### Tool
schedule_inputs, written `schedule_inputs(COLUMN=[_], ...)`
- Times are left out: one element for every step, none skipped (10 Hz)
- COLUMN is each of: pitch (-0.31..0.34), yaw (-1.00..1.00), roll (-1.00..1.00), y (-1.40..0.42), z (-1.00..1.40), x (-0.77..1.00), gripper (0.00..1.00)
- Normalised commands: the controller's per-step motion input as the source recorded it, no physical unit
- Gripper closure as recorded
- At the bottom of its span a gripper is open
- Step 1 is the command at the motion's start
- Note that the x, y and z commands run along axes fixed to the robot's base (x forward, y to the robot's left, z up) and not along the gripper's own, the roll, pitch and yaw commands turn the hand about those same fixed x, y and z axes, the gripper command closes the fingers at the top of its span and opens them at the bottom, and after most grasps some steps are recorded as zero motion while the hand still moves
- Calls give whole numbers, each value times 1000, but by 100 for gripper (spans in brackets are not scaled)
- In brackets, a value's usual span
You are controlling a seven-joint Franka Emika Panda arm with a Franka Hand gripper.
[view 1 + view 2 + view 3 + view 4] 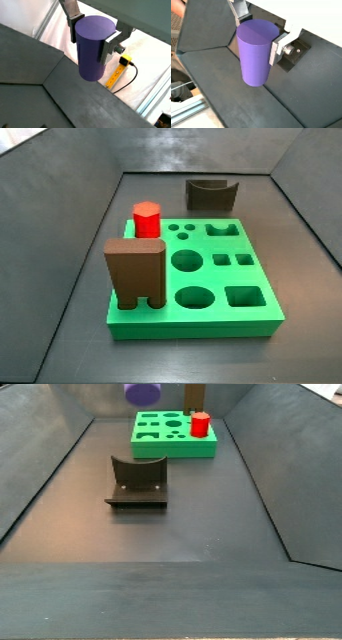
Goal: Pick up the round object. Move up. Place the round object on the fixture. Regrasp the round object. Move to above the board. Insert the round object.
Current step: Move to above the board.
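The green board fills the middle of a side view, its round, square and arch-shaped holes open in its top; in a side view it sits small at upper centre. On it stand a tall brown arch-shaped block at its near left corner and a red hexagonal peg behind that. The fixture rests on the dark floor in front of the board, well apart from it (its notch is clearer at upper right,). The gripper shows only in the wrist views, its silver fingers clamped on the purple cylinder peg, which hangs clear of the floor. In a side view the peg is cut off by the frame's top edge.
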Motion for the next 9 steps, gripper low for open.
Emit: schedule_inputs(pitch=[7, 33, 44, -60, -69, -75, -80, -80, -78], yaw=[-20, -20, -18, -87, -85, -88, -96, -102, -106], roll=[-63, -63, -59, -1000, -1000, -1000, -1000, -1000, -1000], y=[-3, -3, -3, -1000, -1000, -1000, -1000, -1000, -1000], z=[678, 384, 266, 161, 171, 187, 168, 174, 178], x=[-66, -40, -33, -449, -449, -478, -492, -503, -518], gripper=[100, 100, 100, 100, 100, 100, 100, 100, 100])
